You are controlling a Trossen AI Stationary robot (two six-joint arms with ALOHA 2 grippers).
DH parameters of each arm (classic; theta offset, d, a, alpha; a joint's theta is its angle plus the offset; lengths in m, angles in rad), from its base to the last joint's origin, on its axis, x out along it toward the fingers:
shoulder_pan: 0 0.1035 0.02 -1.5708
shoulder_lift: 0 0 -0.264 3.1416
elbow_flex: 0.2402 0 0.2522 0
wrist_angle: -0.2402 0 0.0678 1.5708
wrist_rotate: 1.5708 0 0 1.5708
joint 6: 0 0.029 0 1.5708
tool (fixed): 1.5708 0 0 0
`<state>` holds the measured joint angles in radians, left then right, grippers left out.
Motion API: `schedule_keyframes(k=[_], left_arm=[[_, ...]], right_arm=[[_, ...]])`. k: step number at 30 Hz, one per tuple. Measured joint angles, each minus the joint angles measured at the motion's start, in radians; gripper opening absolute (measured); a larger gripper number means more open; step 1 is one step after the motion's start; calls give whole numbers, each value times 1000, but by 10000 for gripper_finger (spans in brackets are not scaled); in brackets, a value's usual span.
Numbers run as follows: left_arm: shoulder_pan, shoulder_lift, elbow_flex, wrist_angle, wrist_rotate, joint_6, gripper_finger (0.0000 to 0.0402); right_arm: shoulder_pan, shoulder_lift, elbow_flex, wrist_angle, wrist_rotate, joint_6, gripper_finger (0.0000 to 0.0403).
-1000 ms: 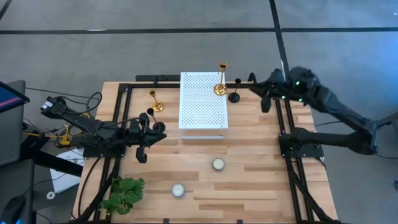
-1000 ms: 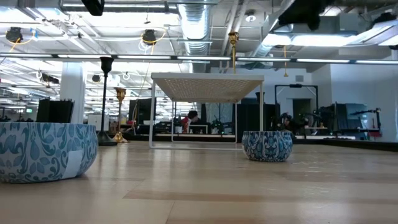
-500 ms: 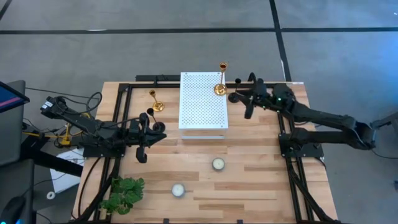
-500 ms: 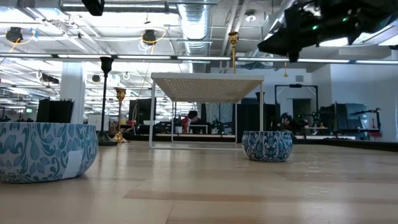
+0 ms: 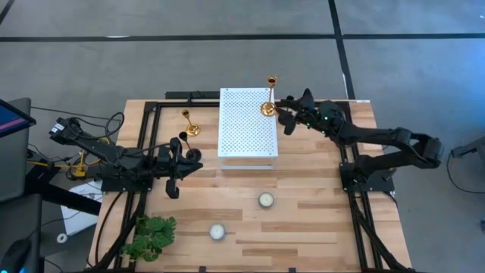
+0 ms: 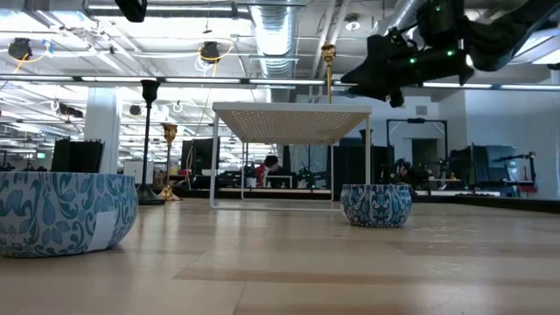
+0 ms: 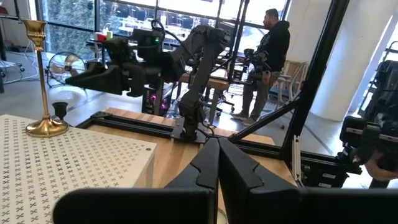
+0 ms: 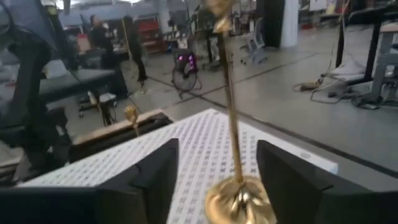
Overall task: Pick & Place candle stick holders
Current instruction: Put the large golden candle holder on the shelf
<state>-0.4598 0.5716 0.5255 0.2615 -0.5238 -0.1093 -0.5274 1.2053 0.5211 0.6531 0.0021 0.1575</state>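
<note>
High view: two patterned bowls point(image 5: 265, 200) each hold a white candle point(image 5: 217, 232).

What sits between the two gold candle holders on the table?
In the high view, the white perforated platform lies between them: one gold candle holder stands on the wood beside it, the other on its far corner.

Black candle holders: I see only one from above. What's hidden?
- High view: right gripper covers the second black holder; the left wrist view shows its top behind the white stand.
- Low view: the stand's top hides the base of the gold holder on it.
- Right wrist view: its cup is blurred.
</note>
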Motion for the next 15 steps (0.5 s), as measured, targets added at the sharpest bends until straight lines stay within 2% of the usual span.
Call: schedule_keyframes(k=[3,9,15], left_arm=[[1,0,0,0,-36,15,6],[1,0,0,7,-156,85,6],[1,-1,0,14,-173,84,6]], right_arm=[[-4,38,29,-7,-2,1,225],[-9,131,117,-27,-1,-33,194],[-20,187,196,-42,0,-37,165]])
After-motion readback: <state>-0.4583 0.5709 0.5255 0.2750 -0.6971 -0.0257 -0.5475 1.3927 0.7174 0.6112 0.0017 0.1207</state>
